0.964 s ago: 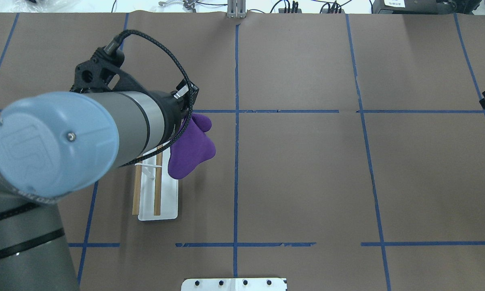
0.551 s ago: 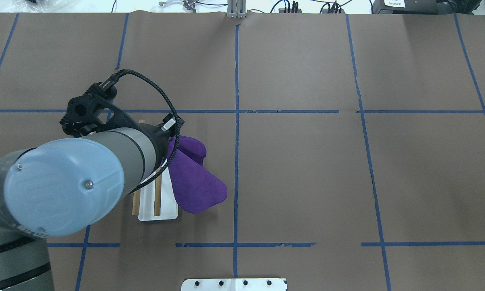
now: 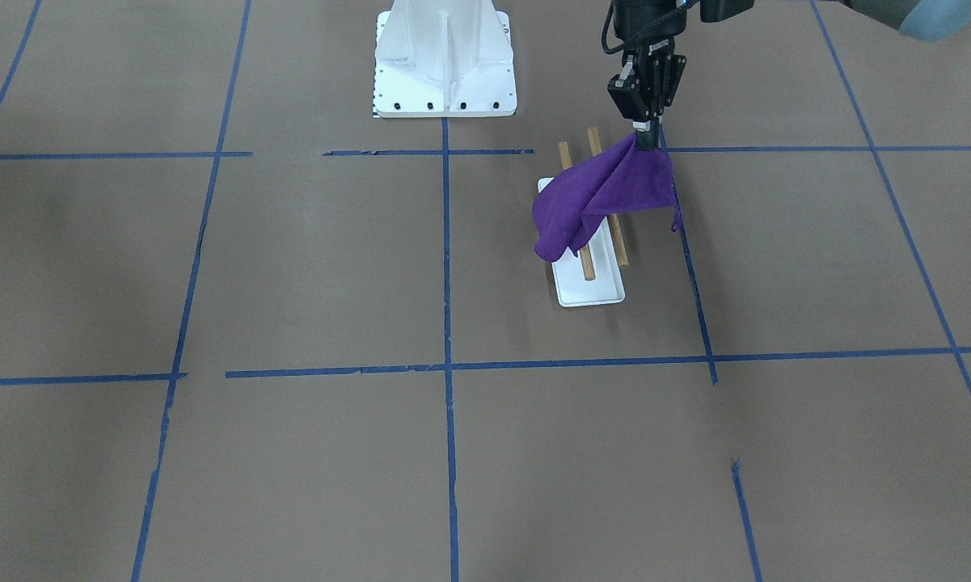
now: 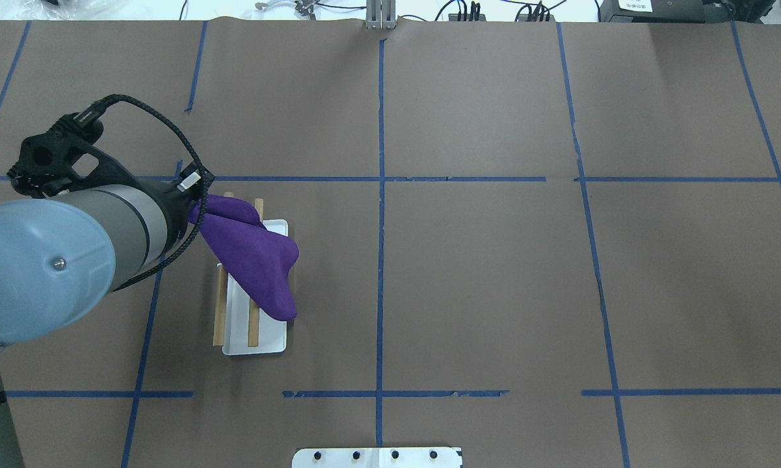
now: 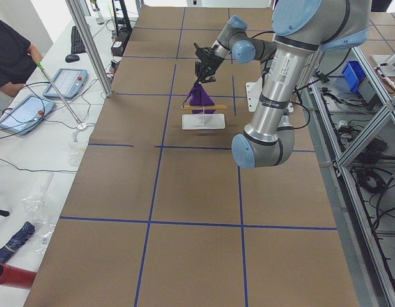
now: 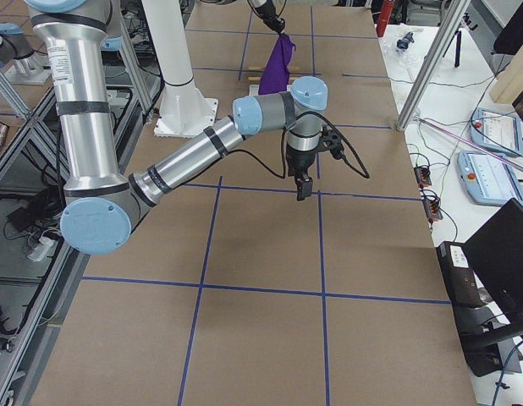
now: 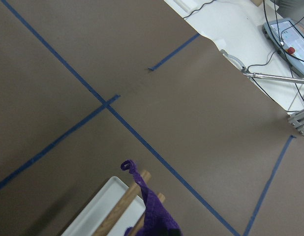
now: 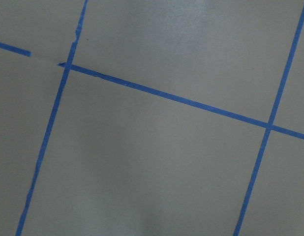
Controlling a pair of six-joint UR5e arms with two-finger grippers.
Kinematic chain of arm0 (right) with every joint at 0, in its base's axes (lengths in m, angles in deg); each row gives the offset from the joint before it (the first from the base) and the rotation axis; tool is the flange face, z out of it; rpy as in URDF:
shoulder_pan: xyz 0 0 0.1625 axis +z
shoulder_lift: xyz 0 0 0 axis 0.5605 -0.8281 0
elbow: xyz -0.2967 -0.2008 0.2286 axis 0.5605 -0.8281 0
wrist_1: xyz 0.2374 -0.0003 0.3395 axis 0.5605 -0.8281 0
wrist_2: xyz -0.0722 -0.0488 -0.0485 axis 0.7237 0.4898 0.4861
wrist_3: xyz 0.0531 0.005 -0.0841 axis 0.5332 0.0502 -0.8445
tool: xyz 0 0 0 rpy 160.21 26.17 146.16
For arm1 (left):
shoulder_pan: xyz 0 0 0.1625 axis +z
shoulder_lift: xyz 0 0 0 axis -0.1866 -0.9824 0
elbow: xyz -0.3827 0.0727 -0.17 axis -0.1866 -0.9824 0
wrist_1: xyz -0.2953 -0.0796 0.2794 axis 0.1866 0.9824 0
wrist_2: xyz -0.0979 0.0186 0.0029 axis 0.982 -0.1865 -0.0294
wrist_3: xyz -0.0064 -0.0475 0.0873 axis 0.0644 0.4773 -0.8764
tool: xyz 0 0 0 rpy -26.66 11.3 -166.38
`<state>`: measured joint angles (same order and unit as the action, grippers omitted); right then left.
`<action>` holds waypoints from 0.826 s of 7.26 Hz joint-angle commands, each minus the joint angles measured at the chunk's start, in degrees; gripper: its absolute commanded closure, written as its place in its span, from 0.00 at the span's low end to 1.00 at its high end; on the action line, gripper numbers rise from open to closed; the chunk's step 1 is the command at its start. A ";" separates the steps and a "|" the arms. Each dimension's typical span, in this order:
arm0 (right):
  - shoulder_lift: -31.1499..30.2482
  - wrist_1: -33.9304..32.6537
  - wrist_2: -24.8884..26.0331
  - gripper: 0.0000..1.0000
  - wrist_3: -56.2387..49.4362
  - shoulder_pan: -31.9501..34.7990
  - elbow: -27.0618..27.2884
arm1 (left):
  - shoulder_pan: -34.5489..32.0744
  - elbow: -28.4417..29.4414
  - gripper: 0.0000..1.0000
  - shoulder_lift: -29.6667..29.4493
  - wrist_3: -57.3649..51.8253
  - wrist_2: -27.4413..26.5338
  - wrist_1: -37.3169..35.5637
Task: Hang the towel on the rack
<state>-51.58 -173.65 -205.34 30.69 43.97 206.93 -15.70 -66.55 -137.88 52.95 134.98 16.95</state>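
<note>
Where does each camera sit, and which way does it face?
Front-facing: across the table, facing the robot; left gripper holds the towel over the rack.
Overhead: behind the robot, looking forward and down; left arm enters at left.
Exterior left: table's end, left arm near.
Exterior right: opposite end, right arm near, right gripper above bare table.
Left wrist: looks down on rack end and towel.
Right wrist: taped table only.
Shared: front-facing and overhead both show the towel over both dowels.

Overhead looks forward and down from the rear, front cam stares back steeply across the brown paper-covered tabletop [image 4: 494,260]; both catch the vivid purple soft towel [image 4: 253,260].
</note>
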 commanded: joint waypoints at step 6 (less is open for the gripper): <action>-0.52 0.25 -2.82 0.00 -0.44 3.05 -1.02 | -0.44 4.95 0.00 5.92 -10.04 -3.42 0.68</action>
<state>-51.79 -173.27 -207.65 30.62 45.91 206.24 -15.73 -61.25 -132.06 47.16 131.38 17.52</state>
